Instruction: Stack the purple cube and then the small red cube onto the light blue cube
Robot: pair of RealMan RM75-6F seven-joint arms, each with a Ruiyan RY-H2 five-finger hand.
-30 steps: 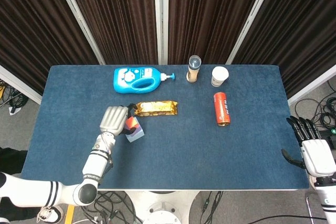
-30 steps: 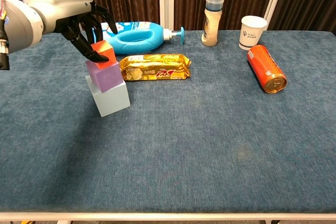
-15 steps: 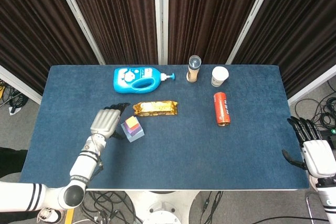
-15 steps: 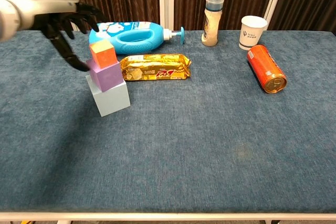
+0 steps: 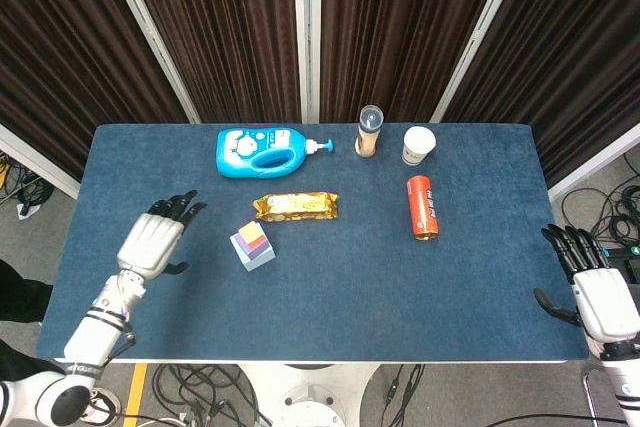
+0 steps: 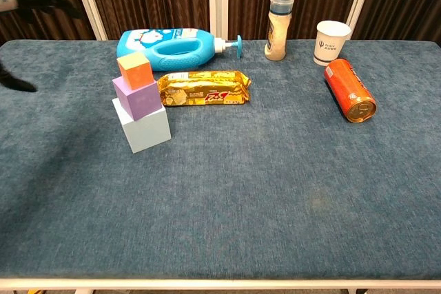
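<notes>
Three cubes stand stacked left of centre on the desk (image 5: 400, 277), both hands empty
The red cube (image 6: 134, 70) sits on the purple cube (image 6: 137, 96), which sits on the blue cube (image 6: 142, 127), each turned a little off the one below, just near of the snack bar (image 6: 203, 88); the left hand (image 5: 152, 242) hovers well left of the stack with fingers (image 5: 176, 206) spread and holding nothing, the right hand (image 5: 595, 297) rests open off the right edge; the cubes look light, rigid and smooth-faced, so the tower likely topples at a nudge; any regrasp should pinch two opposite flat sides
</notes>
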